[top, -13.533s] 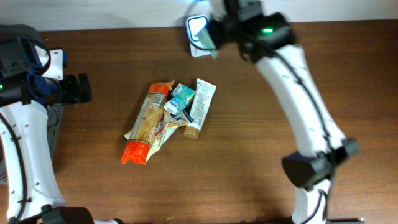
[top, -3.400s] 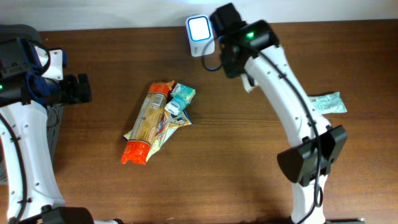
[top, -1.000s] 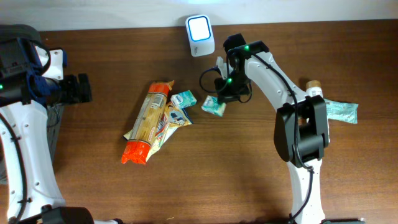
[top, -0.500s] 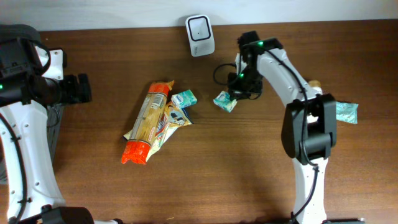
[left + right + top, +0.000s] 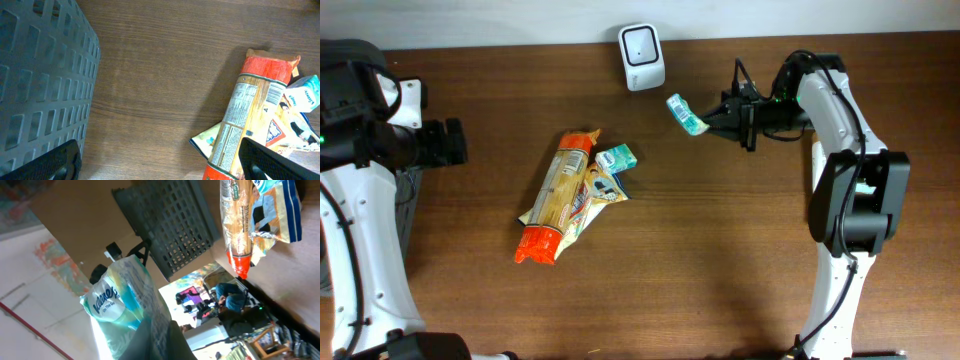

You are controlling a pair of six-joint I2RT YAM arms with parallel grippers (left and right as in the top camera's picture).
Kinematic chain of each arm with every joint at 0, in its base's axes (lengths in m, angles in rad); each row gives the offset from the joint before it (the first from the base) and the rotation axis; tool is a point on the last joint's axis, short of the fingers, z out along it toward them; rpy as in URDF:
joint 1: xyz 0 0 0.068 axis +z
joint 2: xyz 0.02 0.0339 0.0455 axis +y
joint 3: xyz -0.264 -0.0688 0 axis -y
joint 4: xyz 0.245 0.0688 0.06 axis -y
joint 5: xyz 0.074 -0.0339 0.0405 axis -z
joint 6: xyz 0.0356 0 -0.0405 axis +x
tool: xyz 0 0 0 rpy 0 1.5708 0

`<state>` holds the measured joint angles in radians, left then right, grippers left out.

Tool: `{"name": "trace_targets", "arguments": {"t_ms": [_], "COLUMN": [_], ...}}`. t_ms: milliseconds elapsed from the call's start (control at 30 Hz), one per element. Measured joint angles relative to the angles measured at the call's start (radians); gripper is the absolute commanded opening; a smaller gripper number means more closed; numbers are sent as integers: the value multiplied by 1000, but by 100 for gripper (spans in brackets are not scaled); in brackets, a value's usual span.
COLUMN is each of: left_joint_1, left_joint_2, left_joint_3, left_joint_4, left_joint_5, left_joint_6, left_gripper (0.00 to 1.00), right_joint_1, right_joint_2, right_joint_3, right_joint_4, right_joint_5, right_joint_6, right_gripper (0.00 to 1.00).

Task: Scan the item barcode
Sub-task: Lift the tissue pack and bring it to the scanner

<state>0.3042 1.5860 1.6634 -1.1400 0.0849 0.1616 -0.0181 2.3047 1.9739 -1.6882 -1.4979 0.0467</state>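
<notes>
The right gripper (image 5: pixel 711 121) is reaching in from the right side of the brown wooden table (image 5: pixel 720 260), its fingers pressing together on one end of a small teal-and-white soft tissue pack (image 5: pixel 687 113). The pack is sticking out toward the left, near the white box-shaped barcode scanner with a dark window (image 5: pixel 642 44), to the right of it and a little nearer the table's middle, not touching it. In the right wrist view, the pack (image 5: pixel 117 300) is showing its brand lettering against the room rather than the tabletop.

The left gripper (image 5: pixel 458 142) is hovering at the left edge of the table with its fingers (image 5: pixel 55 160) spread wide and pinching nothing, beside a dark slotted plastic crate (image 5: pixel 40 75).

Near the table's middle, a long clear pasta bag with orange-red ends (image 5: pixel 558 197) is lying at a slant. A second small teal pack (image 5: pixel 616 158) is resting at its right side, and a blue, white and yellow printed packet (image 5: pixel 604 186) is lying partly under both.
</notes>
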Motion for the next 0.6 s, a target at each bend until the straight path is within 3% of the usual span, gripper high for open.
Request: {"name": "trace_targets", "arguments": {"t_ms": [200,333,467,600], "left_joint_1": [0,0,0,0], "left_joint_2": [0,0,0,0], "left_joint_3": [0,0,0,0], "left_joint_4": [0,-1,0,0], "left_joint_5": [0,0,0,0], "left_joint_6": [0,0,0,0], "left_gripper": [99,99,99,99], "right_joint_1": [2,20,85,164], "right_joint_2": [-5,-8,-10,-11], "right_joint_3": [1,6,8,34], "right_joint_4": [-3,174,315,346], "right_joint_5": [-19,45,343,764], "right_joint_6": [-25,-111,-126,-96], "right_gripper": [4,4,4,4]}}
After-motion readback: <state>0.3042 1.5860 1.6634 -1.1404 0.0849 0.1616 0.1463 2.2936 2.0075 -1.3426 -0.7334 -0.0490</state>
